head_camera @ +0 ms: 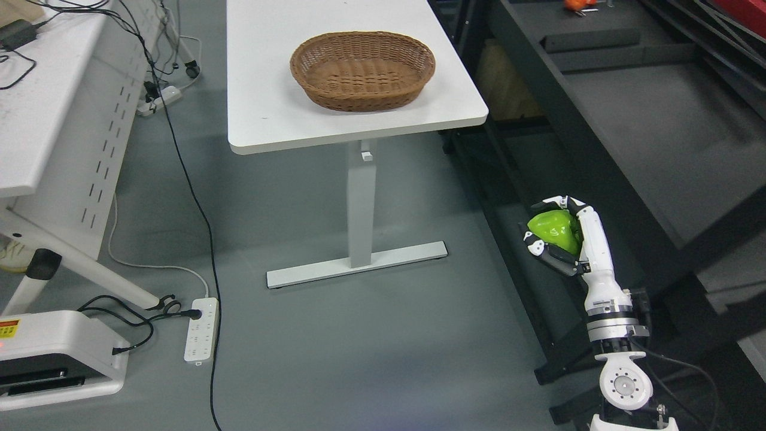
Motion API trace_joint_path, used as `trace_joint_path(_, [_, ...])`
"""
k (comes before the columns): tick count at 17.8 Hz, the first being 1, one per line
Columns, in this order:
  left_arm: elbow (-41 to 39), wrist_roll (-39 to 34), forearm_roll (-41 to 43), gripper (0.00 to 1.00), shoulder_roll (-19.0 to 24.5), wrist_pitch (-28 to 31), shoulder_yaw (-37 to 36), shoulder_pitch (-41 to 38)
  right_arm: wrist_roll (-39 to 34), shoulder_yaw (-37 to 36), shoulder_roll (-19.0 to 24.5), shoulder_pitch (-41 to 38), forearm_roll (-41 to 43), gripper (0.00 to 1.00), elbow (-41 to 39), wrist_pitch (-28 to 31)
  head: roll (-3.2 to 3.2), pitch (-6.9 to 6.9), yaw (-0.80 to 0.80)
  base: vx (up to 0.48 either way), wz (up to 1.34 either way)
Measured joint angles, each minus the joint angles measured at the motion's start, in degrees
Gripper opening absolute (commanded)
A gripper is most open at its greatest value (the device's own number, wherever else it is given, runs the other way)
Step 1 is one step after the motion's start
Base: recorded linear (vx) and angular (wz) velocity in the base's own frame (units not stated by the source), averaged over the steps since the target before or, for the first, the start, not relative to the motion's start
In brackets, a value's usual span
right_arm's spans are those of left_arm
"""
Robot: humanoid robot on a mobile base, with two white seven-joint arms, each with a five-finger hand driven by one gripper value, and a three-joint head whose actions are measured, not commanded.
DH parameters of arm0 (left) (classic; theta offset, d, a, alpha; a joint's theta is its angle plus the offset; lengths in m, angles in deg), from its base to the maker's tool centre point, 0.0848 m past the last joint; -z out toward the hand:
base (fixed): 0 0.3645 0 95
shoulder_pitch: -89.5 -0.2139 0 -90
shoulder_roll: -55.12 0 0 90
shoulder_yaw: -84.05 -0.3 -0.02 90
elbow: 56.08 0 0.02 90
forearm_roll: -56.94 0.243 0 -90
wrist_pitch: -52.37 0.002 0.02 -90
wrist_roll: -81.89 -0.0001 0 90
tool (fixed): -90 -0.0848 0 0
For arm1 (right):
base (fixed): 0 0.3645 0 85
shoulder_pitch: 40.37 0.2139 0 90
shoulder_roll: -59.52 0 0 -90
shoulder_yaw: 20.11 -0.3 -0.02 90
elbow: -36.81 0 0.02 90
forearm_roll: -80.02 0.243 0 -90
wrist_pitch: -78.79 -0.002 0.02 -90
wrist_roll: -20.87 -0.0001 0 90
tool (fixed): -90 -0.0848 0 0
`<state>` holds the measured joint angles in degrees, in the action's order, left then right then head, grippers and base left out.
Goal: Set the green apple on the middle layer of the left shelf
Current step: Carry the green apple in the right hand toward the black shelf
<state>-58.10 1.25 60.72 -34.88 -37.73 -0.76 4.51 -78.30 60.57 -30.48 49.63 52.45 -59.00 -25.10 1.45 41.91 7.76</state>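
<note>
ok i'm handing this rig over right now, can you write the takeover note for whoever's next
Right hand: shut on the green apple, held low beside the dark shelf unit at the right of the picture.
Left hand: not in view.
Wicker basket: on the white table, nothing visible inside.
Done: apple picked up.
Left: carry it to the target shelf's middle layer, set it down, let go.

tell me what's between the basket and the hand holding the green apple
In the head view, only white tabletop, grey floor and dark shelf frame lie between the basket and right hand.
</note>
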Motion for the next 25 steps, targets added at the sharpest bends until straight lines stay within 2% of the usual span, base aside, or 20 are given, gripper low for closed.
trace_joint_path(5, [0.00,0.01,0.00,1.00,0.00,-0.02,0.00,0.00,7.91,-1.40,0.00,0.00,-0.17,0.01,0.46,2.42,0.00,0.00,0.00,-0.221,-0.63])
trace_joint_path(8, [0.00,0.01,0.00,1.00,0.00,-0.03,0.00,0.00,10.25,-2.01,0.00,0.00,-0.27,0.01,0.62,2.68,0.00,0.00,0.00,-0.184,-0.71])
trace_joint_path(25, [0.00,-0.01,0.00,1.00,0.00,-0.20,0.00,0.01,11.03,-3.06,0.00,2.23,0.09,0.02,1.64,5.38,0.00,0.00,0.00,-0.046,-0.61])
